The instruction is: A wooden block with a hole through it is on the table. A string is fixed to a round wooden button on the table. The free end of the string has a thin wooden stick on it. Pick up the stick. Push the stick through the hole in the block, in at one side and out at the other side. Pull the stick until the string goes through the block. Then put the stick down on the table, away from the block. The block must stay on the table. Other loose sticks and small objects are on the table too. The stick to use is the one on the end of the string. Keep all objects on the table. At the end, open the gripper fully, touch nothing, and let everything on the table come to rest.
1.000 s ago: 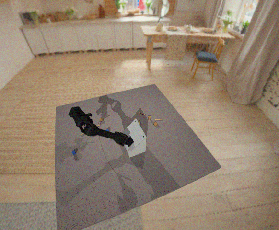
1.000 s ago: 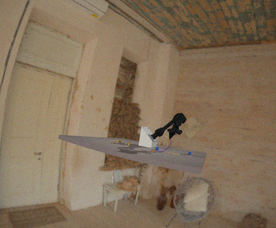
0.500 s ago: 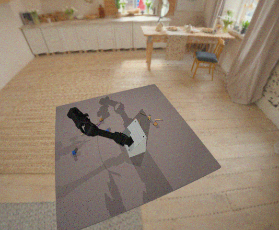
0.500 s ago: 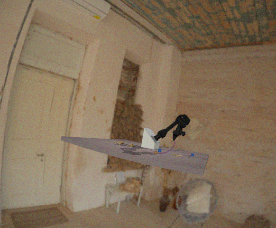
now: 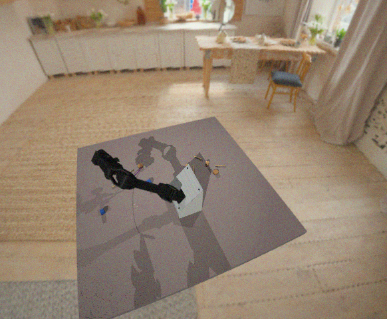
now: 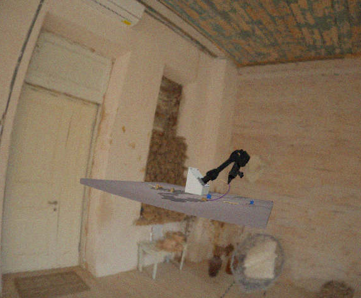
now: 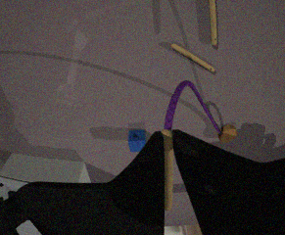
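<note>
Watching the thin tan wooden stick (image 6: 222, 180) (image 7: 168, 171): raised above the table, clamped in my black gripper (image 6: 229, 182) (image 7: 166, 137). Purple string (image 6: 224, 194) (image 7: 173, 100) arcs down to the round wooden button (image 5: 139, 165) (image 6: 203, 199) (image 7: 227, 133); over-reaching could tauten it and twist the stick.

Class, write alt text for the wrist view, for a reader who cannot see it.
Black gripper fingers hold a thin wooden stick, from whose end a purple string arches over to a round wooden button on the grey table. A small blue object lies left of the string, two loose sticks above it.
</note>
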`<state>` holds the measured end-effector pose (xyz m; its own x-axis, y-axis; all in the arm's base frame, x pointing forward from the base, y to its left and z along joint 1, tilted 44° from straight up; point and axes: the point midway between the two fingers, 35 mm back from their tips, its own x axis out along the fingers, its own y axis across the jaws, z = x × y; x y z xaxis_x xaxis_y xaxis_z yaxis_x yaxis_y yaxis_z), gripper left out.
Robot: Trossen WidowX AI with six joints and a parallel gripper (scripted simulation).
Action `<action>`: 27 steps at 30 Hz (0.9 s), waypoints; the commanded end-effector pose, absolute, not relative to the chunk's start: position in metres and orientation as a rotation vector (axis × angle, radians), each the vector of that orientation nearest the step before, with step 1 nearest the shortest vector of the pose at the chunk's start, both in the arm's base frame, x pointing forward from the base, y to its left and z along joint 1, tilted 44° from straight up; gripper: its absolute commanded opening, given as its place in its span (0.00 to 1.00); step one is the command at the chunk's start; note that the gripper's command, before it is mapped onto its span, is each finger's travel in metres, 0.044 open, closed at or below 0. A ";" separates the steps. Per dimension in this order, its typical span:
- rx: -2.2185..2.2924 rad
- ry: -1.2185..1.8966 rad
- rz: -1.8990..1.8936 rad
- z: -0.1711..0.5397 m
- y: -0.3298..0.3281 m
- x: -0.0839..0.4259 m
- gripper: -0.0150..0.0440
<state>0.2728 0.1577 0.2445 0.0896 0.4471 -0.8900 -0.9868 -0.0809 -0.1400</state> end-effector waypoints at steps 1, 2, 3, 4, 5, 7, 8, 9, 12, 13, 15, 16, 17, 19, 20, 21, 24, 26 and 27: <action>-0.991 0.733 1.383 0.244 0.157 0.273 0.25; -0.990 0.733 1.383 0.244 0.157 0.273 0.25; -0.989 0.731 1.384 0.243 0.158 0.273 0.25; -0.986 0.728 1.385 0.242 0.158 0.273 0.25; -0.983 0.725 1.387 0.241 0.159 0.274 0.25; -0.977 0.718 1.390 0.239 0.160 0.275 0.25; -0.973 0.714 1.392 0.238 0.161 0.275 0.25; -0.970 0.711 1.393 0.237 0.162 0.276 0.25; -0.961 0.700 1.398 0.234 0.164 0.277 0.25; -0.957 0.697 1.399 0.233 0.165 0.278 0.25; -0.951 0.689 1.403 0.231 0.166 0.279 0.25; -0.948 0.686 1.404 0.230 0.167 0.279 0.25; -0.944 0.682 1.406 0.229 0.167 0.279 0.25; -0.938 0.675 1.409 0.227 0.169 0.280 0.25; -0.934 0.671 1.411 0.226 0.169 0.281 0.25; -0.931 0.667 1.412 0.225 0.170 0.281 0.25; -0.921 0.656 1.417 0.222 0.172 0.282 0.25; -0.914 0.648 1.421 0.220 0.173 0.283 0.25; -0.911 0.645 1.422 0.219 0.174 0.283 0.25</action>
<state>0.2820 0.1712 0.2229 0.0836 0.5268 -0.8458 -0.9858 -0.0805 -0.1476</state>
